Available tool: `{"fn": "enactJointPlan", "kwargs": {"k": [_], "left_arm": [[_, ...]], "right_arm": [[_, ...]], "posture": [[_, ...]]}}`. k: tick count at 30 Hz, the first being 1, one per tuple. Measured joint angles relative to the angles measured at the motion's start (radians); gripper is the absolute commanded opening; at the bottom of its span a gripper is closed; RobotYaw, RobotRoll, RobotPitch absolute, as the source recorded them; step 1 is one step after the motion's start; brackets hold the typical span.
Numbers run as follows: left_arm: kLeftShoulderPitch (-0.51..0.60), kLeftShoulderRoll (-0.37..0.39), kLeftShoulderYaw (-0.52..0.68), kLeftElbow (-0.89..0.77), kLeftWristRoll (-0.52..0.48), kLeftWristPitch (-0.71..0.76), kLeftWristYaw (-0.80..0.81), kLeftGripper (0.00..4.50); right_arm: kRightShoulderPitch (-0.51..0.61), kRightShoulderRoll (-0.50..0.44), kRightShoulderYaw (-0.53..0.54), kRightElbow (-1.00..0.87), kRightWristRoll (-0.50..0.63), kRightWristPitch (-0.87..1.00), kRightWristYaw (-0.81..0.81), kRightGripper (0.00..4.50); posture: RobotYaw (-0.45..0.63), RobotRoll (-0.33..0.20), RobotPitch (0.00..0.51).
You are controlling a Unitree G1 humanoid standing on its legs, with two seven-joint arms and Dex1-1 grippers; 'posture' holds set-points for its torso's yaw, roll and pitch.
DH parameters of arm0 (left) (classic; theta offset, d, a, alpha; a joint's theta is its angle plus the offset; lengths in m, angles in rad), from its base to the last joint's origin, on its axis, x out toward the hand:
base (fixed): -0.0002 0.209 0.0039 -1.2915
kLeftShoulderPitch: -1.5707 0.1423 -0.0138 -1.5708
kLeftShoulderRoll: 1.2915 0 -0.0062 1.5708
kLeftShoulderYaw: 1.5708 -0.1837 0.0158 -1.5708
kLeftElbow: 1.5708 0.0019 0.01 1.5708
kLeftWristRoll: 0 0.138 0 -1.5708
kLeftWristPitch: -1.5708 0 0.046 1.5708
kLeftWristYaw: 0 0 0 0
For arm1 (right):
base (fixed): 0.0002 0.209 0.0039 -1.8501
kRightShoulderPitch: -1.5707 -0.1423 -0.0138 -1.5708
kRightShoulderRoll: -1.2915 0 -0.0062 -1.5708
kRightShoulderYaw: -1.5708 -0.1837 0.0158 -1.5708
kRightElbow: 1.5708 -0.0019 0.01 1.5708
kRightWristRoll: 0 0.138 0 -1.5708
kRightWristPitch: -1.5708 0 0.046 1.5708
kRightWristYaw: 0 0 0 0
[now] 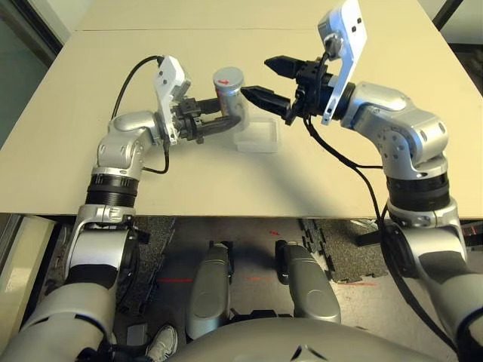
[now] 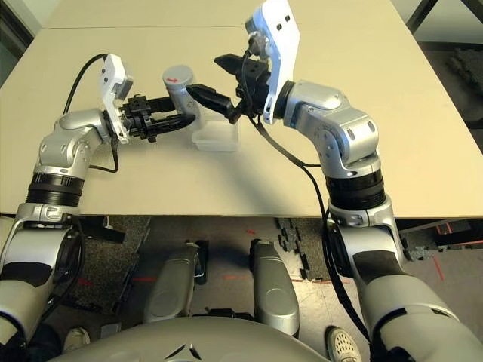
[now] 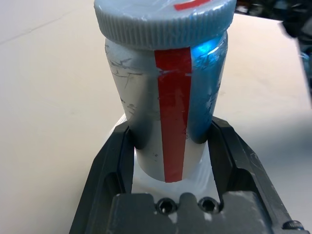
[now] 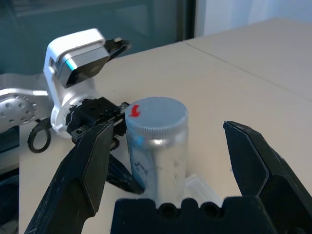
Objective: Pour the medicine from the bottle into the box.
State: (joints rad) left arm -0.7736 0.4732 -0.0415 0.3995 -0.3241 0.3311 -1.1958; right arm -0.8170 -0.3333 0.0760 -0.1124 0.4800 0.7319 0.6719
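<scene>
Bottle [image 1: 229, 92] is clamped upright in the left pincer [image 1: 219, 121], whose two fingers press low on its body from both sides, and it is lifted clear of the table [image 1: 75, 136]. Its grey ribbed cap [image 3: 165, 22] is on, so the step in hand seems to be taking the cap off. The right pincer [image 4: 175, 161] stands with its fingers wide apart and holds nothing; the cap is just in front of it, about level with its fingertips. The box [image 1: 256, 136] rests on the table just beyond and below the left pincer's fingertips.

To do this step well, I think the right pincer should close squarely around the ribbed rim and not on the body. The left grip should stay firm and the bottle vertical, so no medicine spills before the box.
</scene>
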Motion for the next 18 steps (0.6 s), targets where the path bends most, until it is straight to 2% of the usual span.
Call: {"fn": "enactJointPlan", "kwargs": {"k": [11, 18], "left_arm": [[-0.013, 0.005, -0.078, 0.074, 0.068, -0.173, -0.102, 2.36], [-0.062, 0.008, -0.079, 0.131, 0.081, -0.214, -0.117, 2.36]], "right_arm": [[-0.045, -0.052, 0.031, 0.016, -0.033, -0.012, 0.088, 4.5], [-0.055, -0.087, 0.045, 0.032, -0.042, -0.009, 0.152, 4.5]], "posture": [[0.04, 0.0, 0.149], [0.03, 0.0, 0.151]]}}
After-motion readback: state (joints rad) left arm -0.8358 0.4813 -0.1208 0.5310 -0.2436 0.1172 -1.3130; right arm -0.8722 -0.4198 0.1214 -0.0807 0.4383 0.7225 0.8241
